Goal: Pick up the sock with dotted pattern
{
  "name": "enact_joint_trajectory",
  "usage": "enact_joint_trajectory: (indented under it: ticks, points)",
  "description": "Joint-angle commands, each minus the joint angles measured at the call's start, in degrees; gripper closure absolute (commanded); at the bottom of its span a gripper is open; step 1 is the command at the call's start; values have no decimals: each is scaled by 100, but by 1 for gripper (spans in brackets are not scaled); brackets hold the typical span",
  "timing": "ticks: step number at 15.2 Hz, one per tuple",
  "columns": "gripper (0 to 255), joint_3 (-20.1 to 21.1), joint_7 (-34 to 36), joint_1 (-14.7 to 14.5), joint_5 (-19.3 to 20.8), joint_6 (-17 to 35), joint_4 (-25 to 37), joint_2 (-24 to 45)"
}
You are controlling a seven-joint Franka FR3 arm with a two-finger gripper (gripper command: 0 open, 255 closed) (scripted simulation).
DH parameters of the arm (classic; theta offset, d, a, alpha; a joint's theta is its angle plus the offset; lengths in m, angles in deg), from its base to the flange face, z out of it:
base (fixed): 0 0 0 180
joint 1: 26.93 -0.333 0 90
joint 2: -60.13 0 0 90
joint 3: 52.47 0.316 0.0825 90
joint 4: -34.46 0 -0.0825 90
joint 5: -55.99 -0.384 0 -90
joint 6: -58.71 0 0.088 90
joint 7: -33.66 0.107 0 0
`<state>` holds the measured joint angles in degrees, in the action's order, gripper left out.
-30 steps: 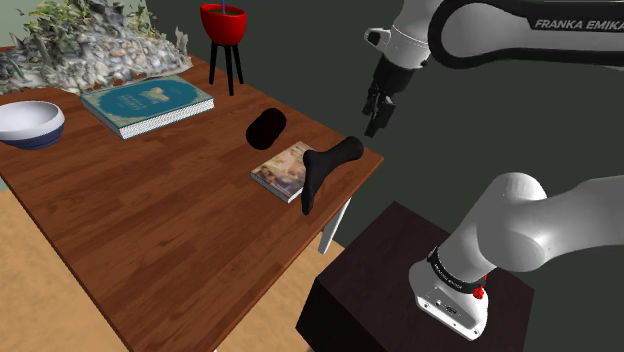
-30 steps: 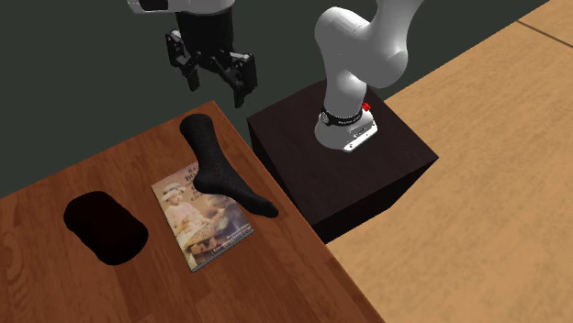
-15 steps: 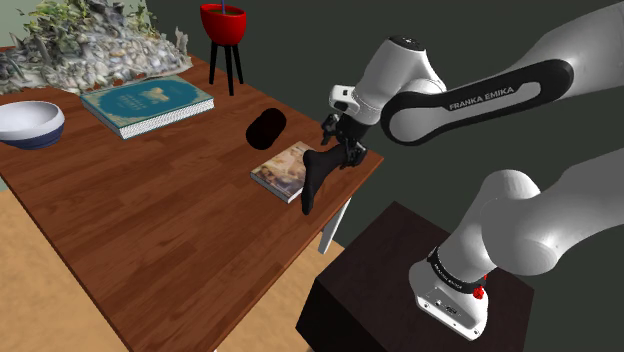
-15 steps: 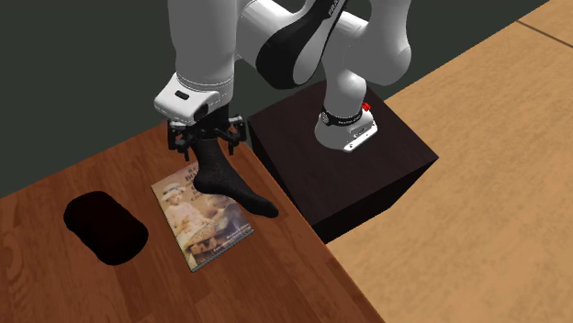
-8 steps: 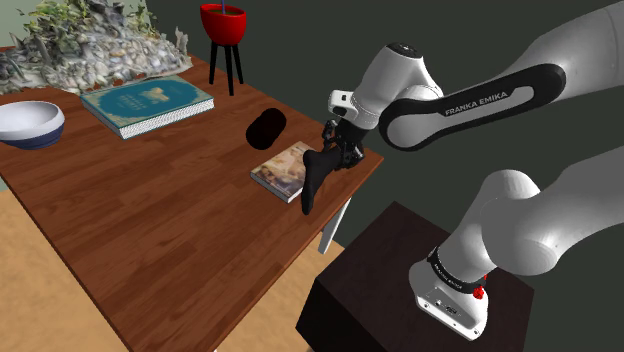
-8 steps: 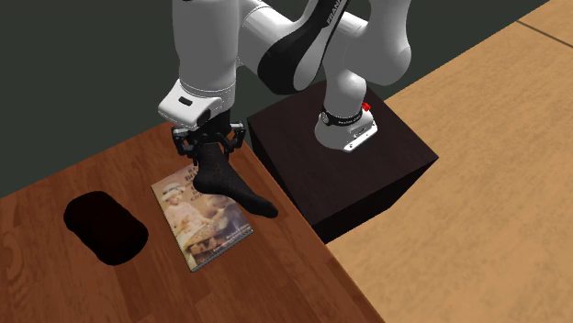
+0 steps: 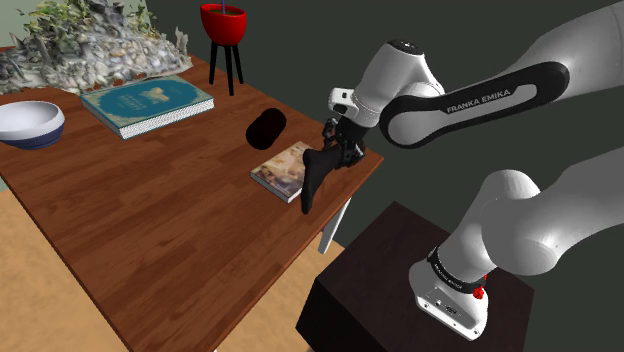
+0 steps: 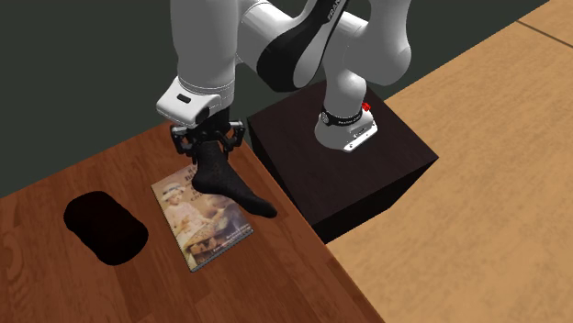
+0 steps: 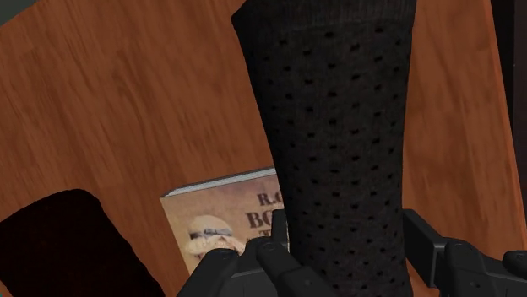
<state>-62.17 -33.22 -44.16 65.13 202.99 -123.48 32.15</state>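
Sock point(image 8: 220, 179) now in end effector point(image 8: 209, 140) clasp

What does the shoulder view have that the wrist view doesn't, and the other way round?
Shoulder view, not wrist: the white bowl, the teal book, the red pot and the robot's stand. Wrist view, not shoulder: the little dots on the sock, and the gripper squeezing it from both sides. Both: the sock, the small book under it, the black lump and the wooden table.

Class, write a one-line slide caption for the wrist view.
Jaws clasp the black dotted sock, which lies across a book on the wooden table.
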Motion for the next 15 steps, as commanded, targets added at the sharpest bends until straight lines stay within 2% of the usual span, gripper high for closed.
enact_joint_trajectory:
  ticks: [1,13,15]
  points:
    - [255,12,-4,-4,-12,-173,68,-105]
    - [255,90,-49,-39,-100,-1293,684,-610]
    - [255,91,-50,-40,-101,-1306,692,-615]
